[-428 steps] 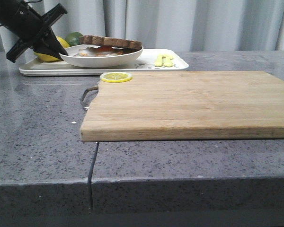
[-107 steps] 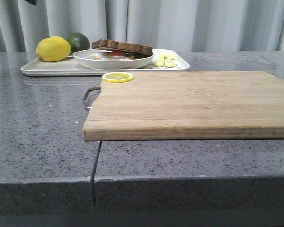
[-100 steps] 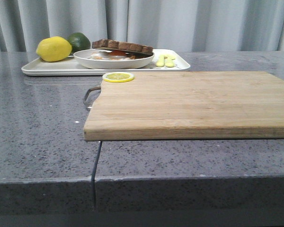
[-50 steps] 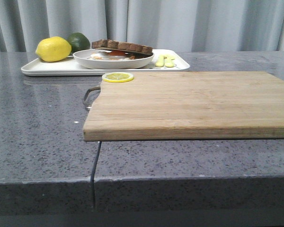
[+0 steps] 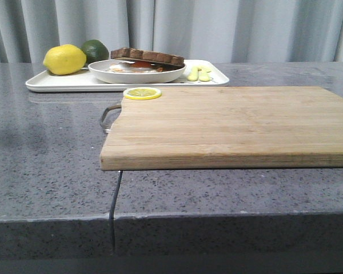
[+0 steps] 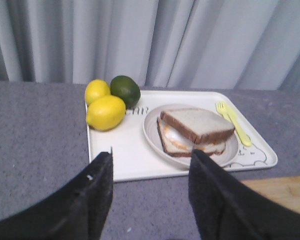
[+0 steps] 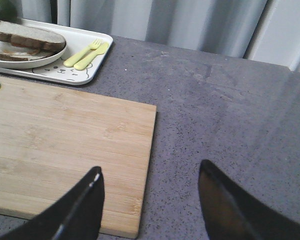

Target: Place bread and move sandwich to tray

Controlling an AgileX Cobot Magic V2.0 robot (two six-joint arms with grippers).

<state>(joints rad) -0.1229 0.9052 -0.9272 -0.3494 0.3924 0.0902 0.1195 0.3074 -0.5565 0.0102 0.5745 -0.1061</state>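
Looking from the left wrist, we see a second lemon point(image 6: 97, 91) on the tray point(image 6: 135, 155) beside the sandwich point(image 6: 195, 131), hidden from the front, with both pairs of fingers point(image 6: 97, 192) point(image 7: 85, 205) spread and empty.

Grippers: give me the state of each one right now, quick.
Left gripper: open, holding nothing.
Right gripper: open, holding nothing.

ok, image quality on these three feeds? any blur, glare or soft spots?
Front view: sharp, even light, faint sheen on the table near the tray. Left wrist view: soft overall, sandwich slightly fuzzy, dark fingers blurred. Right wrist view: cutting board grain crisp, no glare.
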